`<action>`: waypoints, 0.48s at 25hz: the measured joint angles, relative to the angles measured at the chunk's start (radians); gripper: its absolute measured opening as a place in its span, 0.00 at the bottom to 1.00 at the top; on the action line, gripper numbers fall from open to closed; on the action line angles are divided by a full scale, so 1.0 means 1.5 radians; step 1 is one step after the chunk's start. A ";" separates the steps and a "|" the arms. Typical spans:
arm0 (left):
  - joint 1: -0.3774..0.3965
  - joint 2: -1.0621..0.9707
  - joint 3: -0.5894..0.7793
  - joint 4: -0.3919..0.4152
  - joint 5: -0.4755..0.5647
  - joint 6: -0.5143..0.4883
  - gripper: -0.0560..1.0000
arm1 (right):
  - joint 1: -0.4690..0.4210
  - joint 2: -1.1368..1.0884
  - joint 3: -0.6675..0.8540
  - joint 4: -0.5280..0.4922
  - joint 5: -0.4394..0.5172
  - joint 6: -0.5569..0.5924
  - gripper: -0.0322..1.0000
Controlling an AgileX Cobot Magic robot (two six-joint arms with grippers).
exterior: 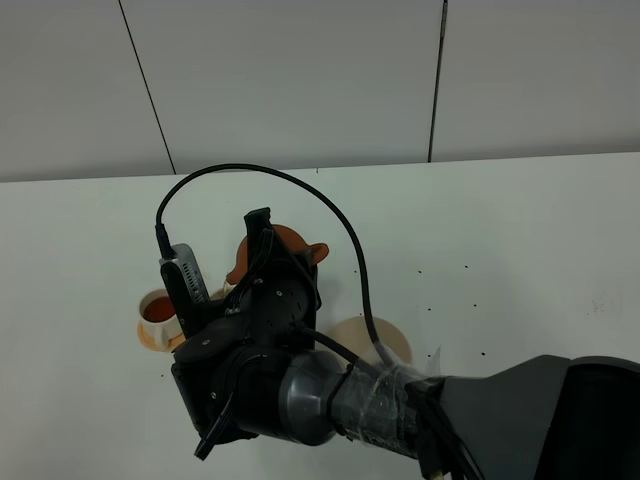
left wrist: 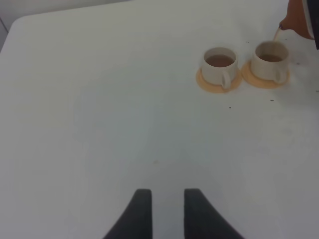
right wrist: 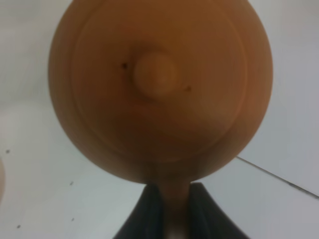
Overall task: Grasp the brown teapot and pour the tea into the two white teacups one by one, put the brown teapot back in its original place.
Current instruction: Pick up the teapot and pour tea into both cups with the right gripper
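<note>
R gripper (right wrist: 174, 210) is clamped on the brown teapot (right wrist: 159, 89) by its handle, reaching across left of centre. Pot's tilted, and a thin stream of tea (left wrist: 275, 34) runs into one white teacup (left wrist: 270, 59). Other teacup (left wrist: 219, 63) is just beside it w/ tea inside, each on an orange saucer (left wrist: 207, 83). Tan coaster (exterior: 395, 345) lies right of the pot. L gripper (left wrist: 164, 209) has jaws apart, nothing btwn them, over the table (left wrist: 99, 124).

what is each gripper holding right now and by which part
The right gripper is shut on the brown teapot, pinching its loop handle between the fingers. The left gripper is open above the table and holds nothing.
</note>
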State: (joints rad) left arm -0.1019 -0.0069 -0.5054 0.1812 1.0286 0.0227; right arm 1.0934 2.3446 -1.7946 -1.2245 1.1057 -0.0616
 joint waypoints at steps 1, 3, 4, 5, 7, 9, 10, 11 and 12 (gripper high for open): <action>0.000 0.000 0.000 0.000 0.000 0.000 0.27 | 0.000 0.000 0.000 -0.001 0.000 0.000 0.12; 0.000 0.000 0.000 0.000 0.000 0.000 0.27 | 0.000 0.000 0.000 -0.001 0.000 0.000 0.12; 0.000 0.000 0.000 0.000 0.000 0.000 0.27 | 0.000 0.000 0.000 -0.001 0.000 0.000 0.12; 0.000 0.000 0.000 0.000 0.000 0.000 0.27 | 0.000 0.000 0.000 -0.001 0.001 0.000 0.12; 0.000 0.000 0.000 0.000 0.000 0.000 0.27 | 0.000 0.000 0.000 -0.001 0.002 0.000 0.12; 0.000 0.000 0.000 0.000 0.000 0.000 0.27 | 0.000 0.000 0.000 -0.002 0.005 0.000 0.12; 0.000 0.000 0.000 0.000 0.000 0.000 0.27 | 0.000 0.000 0.000 -0.002 0.005 0.000 0.12; 0.000 0.000 0.000 0.000 0.000 0.000 0.27 | 0.000 0.000 0.000 -0.002 0.005 0.000 0.12; 0.000 0.000 0.000 0.000 0.000 0.000 0.27 | 0.000 0.000 0.000 -0.002 0.005 0.000 0.12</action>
State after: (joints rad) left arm -0.1019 -0.0069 -0.5054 0.1812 1.0286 0.0227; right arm 1.0934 2.3446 -1.7946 -1.2277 1.1126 -0.0616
